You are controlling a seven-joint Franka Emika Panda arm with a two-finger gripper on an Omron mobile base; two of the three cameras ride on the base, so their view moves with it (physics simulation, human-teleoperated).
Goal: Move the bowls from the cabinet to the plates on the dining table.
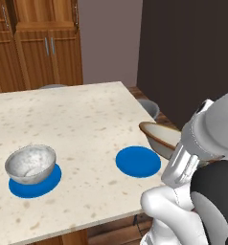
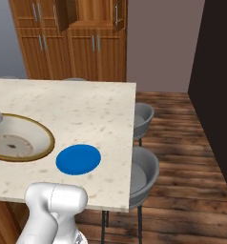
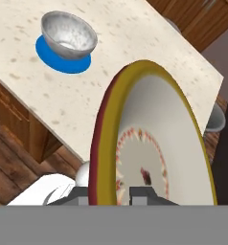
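Observation:
My gripper [image 3: 109, 194] is shut on the brown rim of the shallow beige bowl [image 3: 154, 143], which stands on edge in the hand view. This bowl [image 1: 159, 135] hangs tilted in the air just right of the empty blue plate [image 1: 138, 161], near the dining table's [image 1: 77, 112] front right corner. In the right base view the bowl [image 2: 17, 139] looms large to the left of that plate [image 2: 78, 159]. The grey-white marbled bowl [image 1: 30, 163] sits upright on the other blue plate [image 1: 39, 185] at the table's front left, and shows as bowl [image 3: 69, 33] on plate [image 3: 63, 61].
The brown cabinet [image 2: 87, 43] stands beyond the table, its upper doors open; it is at the top left in the left base view [image 1: 49, 48]. Two grey chairs [image 2: 144, 171] [image 2: 144, 116] stand along the table's right side, over wooden floor [image 2: 182, 143]. A dark wall [image 1: 192, 52] is on the right.

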